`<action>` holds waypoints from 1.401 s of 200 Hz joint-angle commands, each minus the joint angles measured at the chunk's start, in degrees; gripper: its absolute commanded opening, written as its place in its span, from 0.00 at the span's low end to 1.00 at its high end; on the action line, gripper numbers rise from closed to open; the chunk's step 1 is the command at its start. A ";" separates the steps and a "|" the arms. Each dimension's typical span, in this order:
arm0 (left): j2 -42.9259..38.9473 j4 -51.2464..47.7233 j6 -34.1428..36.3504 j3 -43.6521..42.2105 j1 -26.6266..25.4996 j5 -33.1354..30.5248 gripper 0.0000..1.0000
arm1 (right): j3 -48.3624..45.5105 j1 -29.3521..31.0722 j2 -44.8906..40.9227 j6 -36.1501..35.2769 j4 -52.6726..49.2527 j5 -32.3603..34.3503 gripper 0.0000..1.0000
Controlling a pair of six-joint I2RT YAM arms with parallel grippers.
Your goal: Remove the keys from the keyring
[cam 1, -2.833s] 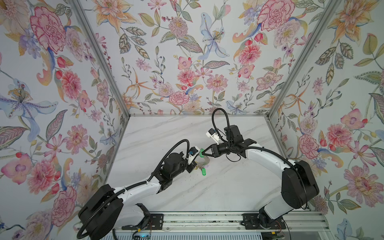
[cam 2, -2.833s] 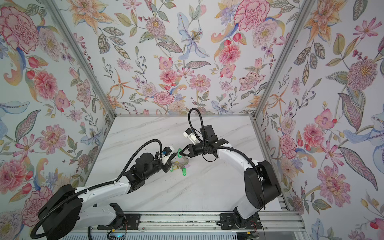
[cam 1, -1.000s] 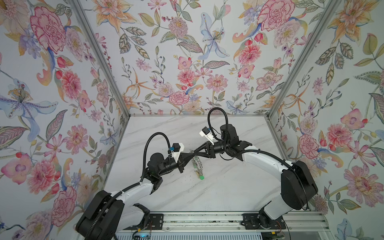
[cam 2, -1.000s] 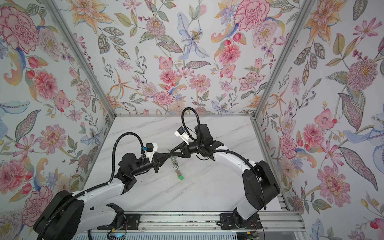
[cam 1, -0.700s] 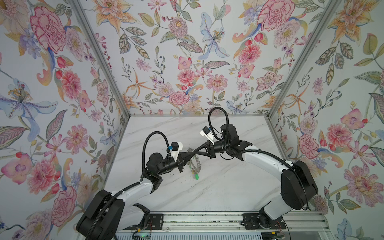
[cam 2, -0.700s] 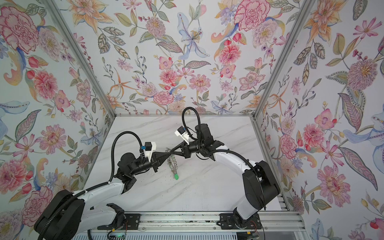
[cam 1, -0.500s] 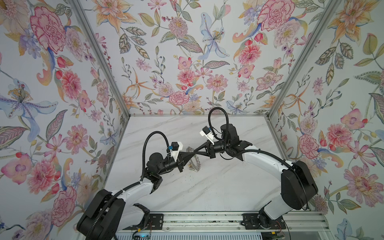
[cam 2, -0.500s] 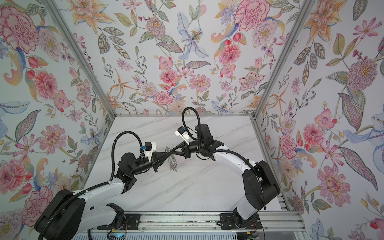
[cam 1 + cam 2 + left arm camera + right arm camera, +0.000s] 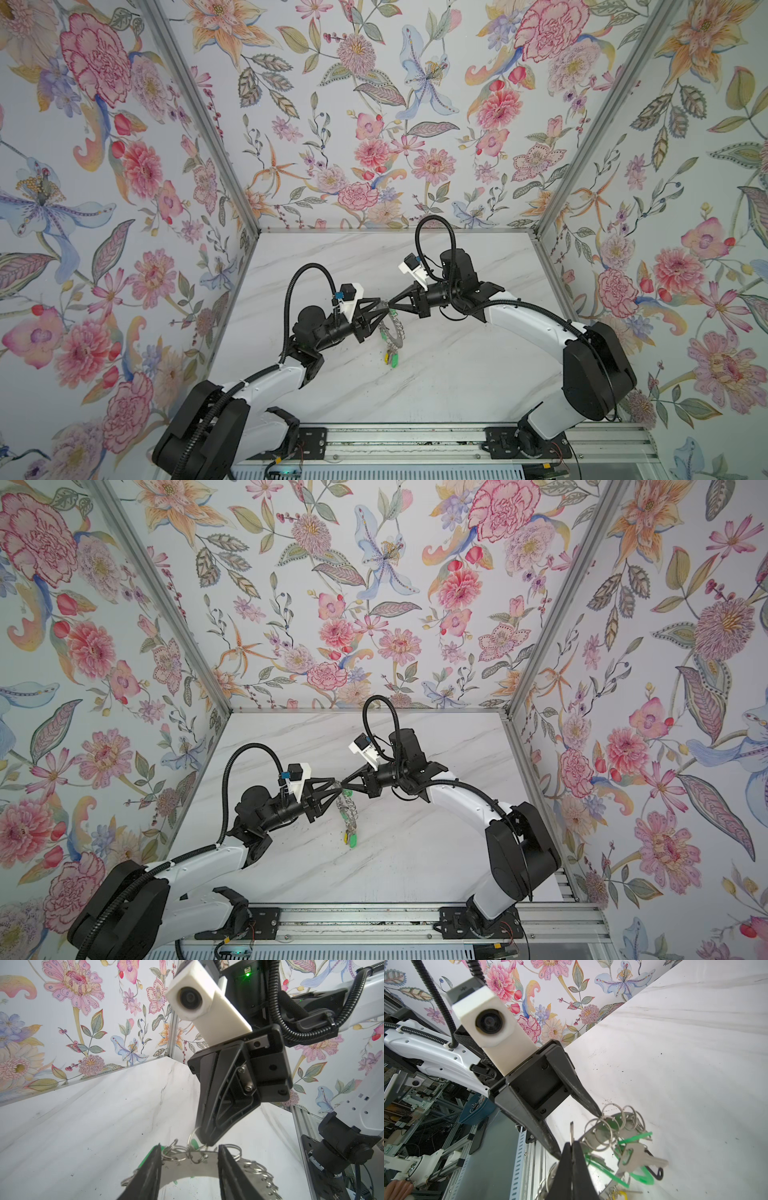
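Pinching one keyring (image 9: 187, 1169): right gripper (image 9: 572, 1144).

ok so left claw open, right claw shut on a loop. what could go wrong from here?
1. The keyring hangs from one wire loop pinched in the right claw; the open left claw seems to bear nothing, so a slip likely drops it all.
2. The left claw's fingers straddle the ring among its loops; backing out could snag one.
3. The keys dangle loose and may swing or tangle.

Left pincer (image 9: 189, 1147) opened — right pincer (image 9: 572, 1144) closed on keyring (image 9: 187, 1171).
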 commanded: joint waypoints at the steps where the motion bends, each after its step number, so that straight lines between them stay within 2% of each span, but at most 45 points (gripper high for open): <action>1: -3.72 -1.40 2.08 -1.14 0.94 -3.18 0.52 | 1.16 0.40 -2.18 -3.63 -3.16 1.09 0.00; 30: -6.12 -6.89 3.32 0.08 2.58 -2.18 0.54 | 4.21 0.61 -1.93 -10.11 -11.90 4.53 0.00; 54: -3.89 -15.26 4.94 4.03 3.89 0.96 0.51 | 7.88 1.99 -1.05 -16.94 -21.40 11.95 0.00; 70: -2.13 -17.02 4.72 5.27 4.72 2.98 0.47 | 10.88 6.11 -0.13 -20.90 -26.71 20.52 0.00; 94: -0.93 -13.54 3.14 4.39 5.05 4.76 0.43 | 15.65 9.63 1.90 -25.18 -34.33 33.51 0.00; 126: 0.63 -12.33 3.31 5.01 5.17 8.70 0.41 | 20.66 11.96 4.40 -28.28 -40.78 44.46 0.00; 159: 1.90 -11.39 3.36 5.49 5.19 13.34 0.34 | 21.97 12.01 3.95 -29.25 -41.14 42.52 0.00; 202: 3.71 -11.77 4.43 6.10 5.16 18.65 0.34 | 22.03 11.28 2.76 -29.25 -41.49 34.63 0.00; 227: 4.28 -14.77 6.45 7.44 5.18 19.32 0.34 | 21.33 11.29 2.09 -29.38 -41.49 31.85 0.00; 280: 5.28 -17.42 8.43 8.63 5.18 19.15 0.32 | 21.08 11.35 1.15 -29.43 -41.62 30.37 0.00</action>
